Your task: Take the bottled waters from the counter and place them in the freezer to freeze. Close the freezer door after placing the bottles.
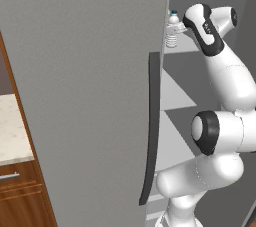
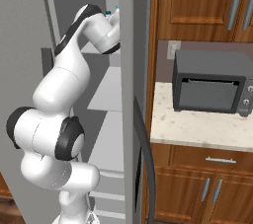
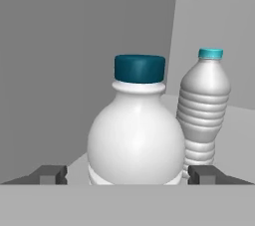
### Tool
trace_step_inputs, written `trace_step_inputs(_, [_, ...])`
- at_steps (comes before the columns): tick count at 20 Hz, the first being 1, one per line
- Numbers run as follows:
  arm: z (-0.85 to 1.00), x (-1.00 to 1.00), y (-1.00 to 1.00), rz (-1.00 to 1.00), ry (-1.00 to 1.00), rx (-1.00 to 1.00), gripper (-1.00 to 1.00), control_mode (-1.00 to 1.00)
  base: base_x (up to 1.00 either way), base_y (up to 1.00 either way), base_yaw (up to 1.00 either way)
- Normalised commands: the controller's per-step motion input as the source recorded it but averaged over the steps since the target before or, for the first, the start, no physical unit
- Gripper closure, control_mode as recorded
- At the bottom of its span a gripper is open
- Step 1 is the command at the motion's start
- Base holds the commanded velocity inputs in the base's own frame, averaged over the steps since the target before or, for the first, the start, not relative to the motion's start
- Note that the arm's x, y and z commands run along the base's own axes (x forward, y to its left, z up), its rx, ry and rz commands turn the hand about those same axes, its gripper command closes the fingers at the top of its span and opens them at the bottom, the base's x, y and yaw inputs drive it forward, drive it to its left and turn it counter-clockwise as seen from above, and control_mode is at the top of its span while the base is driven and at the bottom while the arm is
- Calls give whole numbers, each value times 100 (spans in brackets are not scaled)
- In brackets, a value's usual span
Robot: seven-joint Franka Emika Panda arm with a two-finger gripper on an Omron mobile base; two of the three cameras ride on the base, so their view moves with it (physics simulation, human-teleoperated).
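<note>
Even flat rendered light, sharp, no glare.

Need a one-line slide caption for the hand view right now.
Open tool straddling the near bottled water on the freezer shelf, second bottle upright just behind it.

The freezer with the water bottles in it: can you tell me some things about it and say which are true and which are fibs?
1. Two bottled waters stand on a freezer shelf: the near bottle and the far bottle. True.
2. The bottle caps are red. False: they are teal.
3. The freezer door is shut. False: it stands open, with the arm reaching inside.
4. The pincer has its fingertips on either side of the near bottle. True.
5. A toaster oven sits on the counter. True.
6. The far bottle lies on its side. False: it stands upright.
</note>
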Motion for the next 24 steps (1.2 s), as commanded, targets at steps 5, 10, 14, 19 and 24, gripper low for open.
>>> trace_step_inputs(5, [3, -4, 0, 0, -1, 0, -100, -100, 0, 0, 0])
trace_step_inputs(10, [13, -29, 0, -4, -2, 0, -100, -100, 0, 0, 0])
trace_step_inputs(14, [18, -45, 0, -5, -3, 0, -100, -100, 0, 0, 0])
trace_step_inputs(19, [16, -54, 0, -5, -1, 0, -100, -100, 0, 0, 0])
trace_step_inputs(24, [7, -81, 1, -6, 0, -1, -100, -100, 0, 0, 0])
